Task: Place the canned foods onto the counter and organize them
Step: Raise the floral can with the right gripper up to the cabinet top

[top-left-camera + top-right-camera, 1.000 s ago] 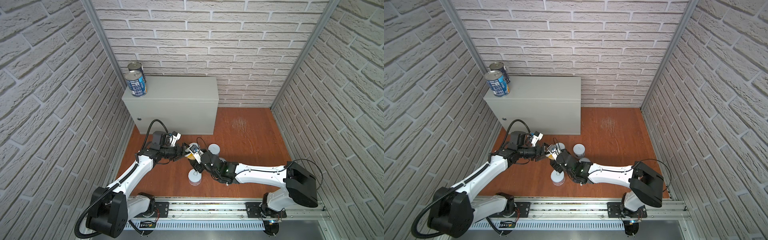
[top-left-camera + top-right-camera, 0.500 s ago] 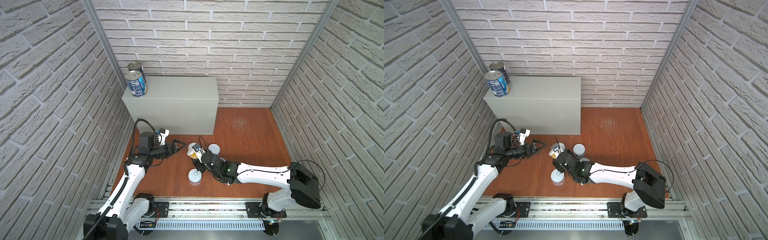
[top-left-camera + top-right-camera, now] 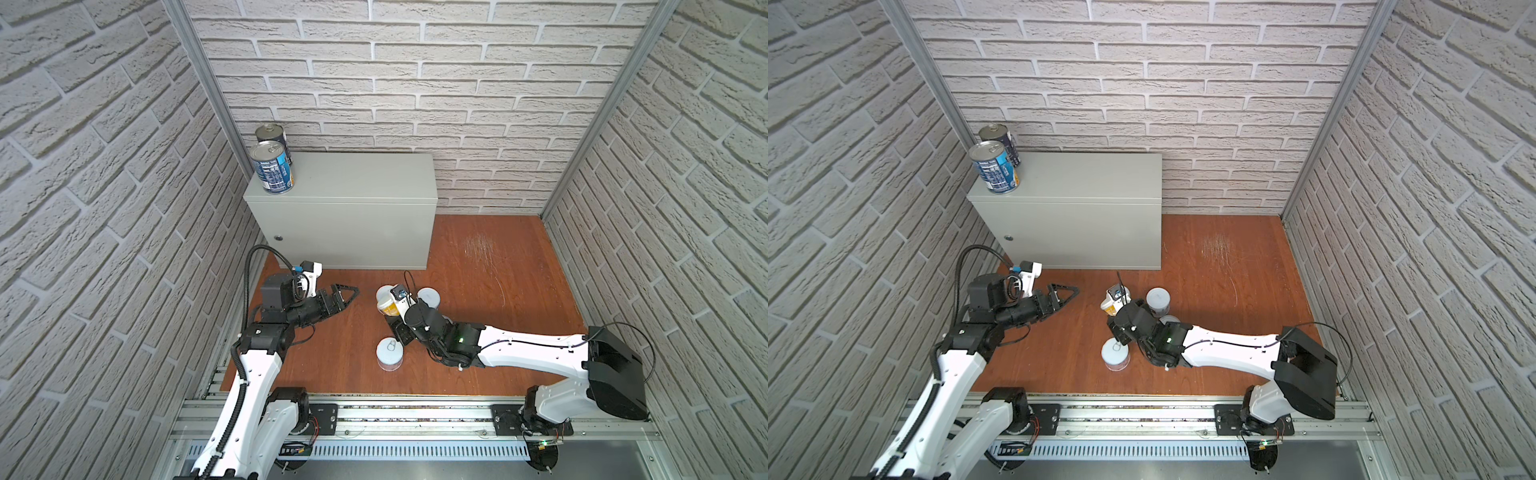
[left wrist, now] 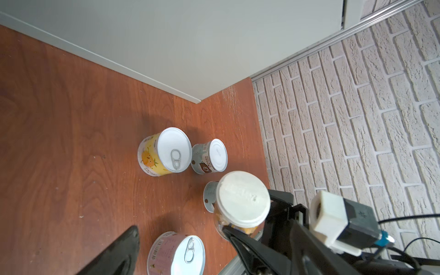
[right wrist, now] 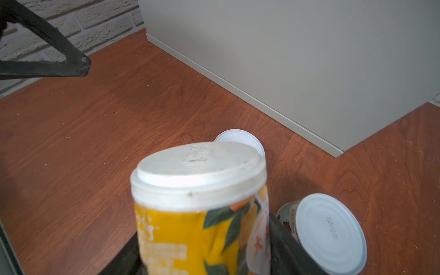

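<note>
Two tall blue cans stand on the left end of the grey counter, seen in both top views. My right gripper is shut on a yellow-labelled white-lidded can, held tilted over the floor. Around it on the floor stand a yellow pineapple can, a white-labelled can and a pink can. My left gripper is open and empty, left of the held can.
The reddish wooden floor runs right of the counter up to the brick walls. Another short can stands half hidden behind the held one. The arms' rail runs along the front edge.
My left arm has drawn back to the left, away from the can held by the right gripper, its jaws still open. The right gripper with the yellow can has barely moved.
</note>
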You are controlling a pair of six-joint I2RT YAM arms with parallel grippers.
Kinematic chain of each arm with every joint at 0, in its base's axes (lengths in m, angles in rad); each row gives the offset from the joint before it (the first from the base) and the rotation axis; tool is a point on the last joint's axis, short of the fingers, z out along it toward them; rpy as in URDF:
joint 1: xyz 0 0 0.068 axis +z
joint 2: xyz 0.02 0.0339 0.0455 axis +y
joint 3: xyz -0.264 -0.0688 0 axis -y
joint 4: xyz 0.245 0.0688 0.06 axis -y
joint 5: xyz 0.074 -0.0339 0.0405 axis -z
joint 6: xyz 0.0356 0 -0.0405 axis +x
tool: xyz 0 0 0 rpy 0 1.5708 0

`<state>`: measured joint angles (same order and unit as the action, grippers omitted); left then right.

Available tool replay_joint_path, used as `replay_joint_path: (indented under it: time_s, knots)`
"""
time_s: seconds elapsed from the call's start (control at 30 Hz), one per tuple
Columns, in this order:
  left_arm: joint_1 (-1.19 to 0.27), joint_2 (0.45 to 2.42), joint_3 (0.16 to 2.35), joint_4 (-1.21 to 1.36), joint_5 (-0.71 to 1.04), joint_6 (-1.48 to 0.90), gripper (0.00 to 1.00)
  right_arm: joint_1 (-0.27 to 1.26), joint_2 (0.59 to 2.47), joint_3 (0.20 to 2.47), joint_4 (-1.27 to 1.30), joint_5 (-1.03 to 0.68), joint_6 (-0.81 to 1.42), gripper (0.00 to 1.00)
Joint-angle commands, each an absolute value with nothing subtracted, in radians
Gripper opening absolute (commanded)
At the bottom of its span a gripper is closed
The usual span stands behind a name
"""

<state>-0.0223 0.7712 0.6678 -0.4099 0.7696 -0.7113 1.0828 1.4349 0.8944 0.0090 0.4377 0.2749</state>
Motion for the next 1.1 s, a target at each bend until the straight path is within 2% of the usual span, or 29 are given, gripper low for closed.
replay_joint_path:
  time_s: [0.0,0.13,0.5,0.83,1.07]
  knots:
    - [0.002,0.742,0.736,-0.528,0.736,-0.581,0.98,1.083,1.327,0.96,0.004,0.469,0.316,0.49]
    - [-0.047,0.741,0.83,-0.696,0.597,-0.425,0.98,1.083,1.254,0.957,-0.009,0.464,0.336,0.49]
    - [-0.053,0.587,0.688,-0.568,0.486,-0.382,0.98,1.083,1.16,1.062,-0.085,0.49,0.328,0.49]
    - [-0.049,0.509,0.69,-0.594,0.431,-0.342,0.98,1.079,1.187,1.225,-0.087,0.438,0.276,0.5]
    - [-0.038,0.464,0.687,-0.599,0.394,-0.345,0.98,1.021,1.283,1.369,-0.031,0.358,0.301,0.5]
